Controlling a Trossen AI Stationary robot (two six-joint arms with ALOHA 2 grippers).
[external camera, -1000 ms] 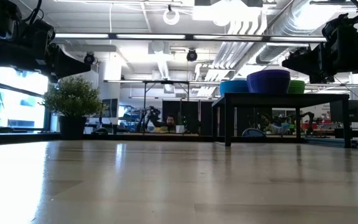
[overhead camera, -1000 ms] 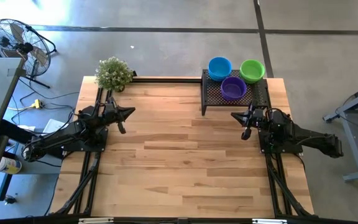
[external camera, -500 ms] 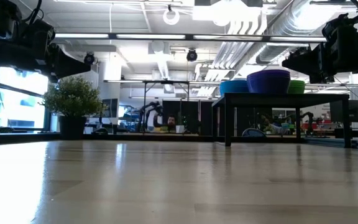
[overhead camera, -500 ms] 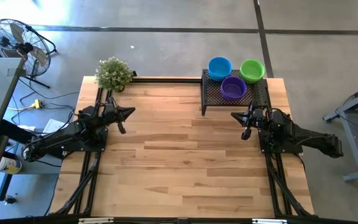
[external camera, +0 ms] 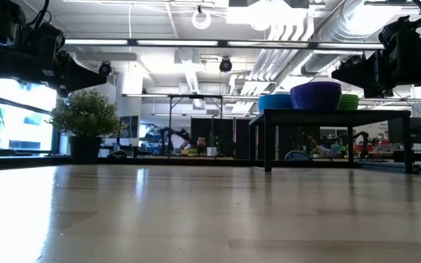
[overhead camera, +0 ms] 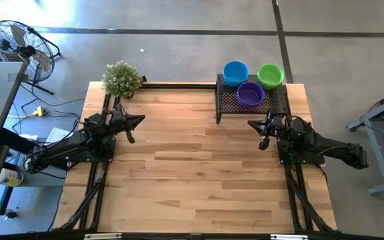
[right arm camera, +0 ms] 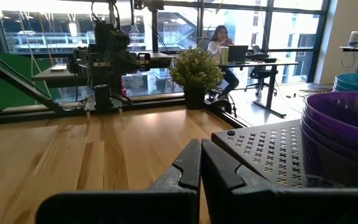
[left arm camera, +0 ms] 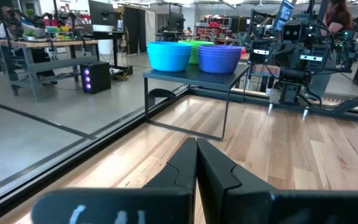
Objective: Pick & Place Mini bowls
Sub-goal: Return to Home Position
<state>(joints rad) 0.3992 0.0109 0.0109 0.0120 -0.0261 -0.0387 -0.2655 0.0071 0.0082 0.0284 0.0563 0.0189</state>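
Three stacks of mini bowls stand on a black mesh stand (overhead camera: 272, 103) at the table's far right: blue (overhead camera: 236, 72), lime green (overhead camera: 271, 75) and purple (overhead camera: 250, 94). The wrist views show each stack as several nested bowls (right arm camera: 344, 134) (left arm camera: 169, 55). My left gripper (overhead camera: 141, 120) is shut and level over the table's left side, far from the bowls. My right gripper (overhead camera: 251, 123) is shut and level just in front of the stand's near edge, holding nothing.
A small potted plant (overhead camera: 121, 79) stands at the table's far left corner. Between the two arms the wooden tabletop (overhead camera: 199, 173) is bare boards. People sit at desks in the room beyond the table (right arm camera: 219, 40).
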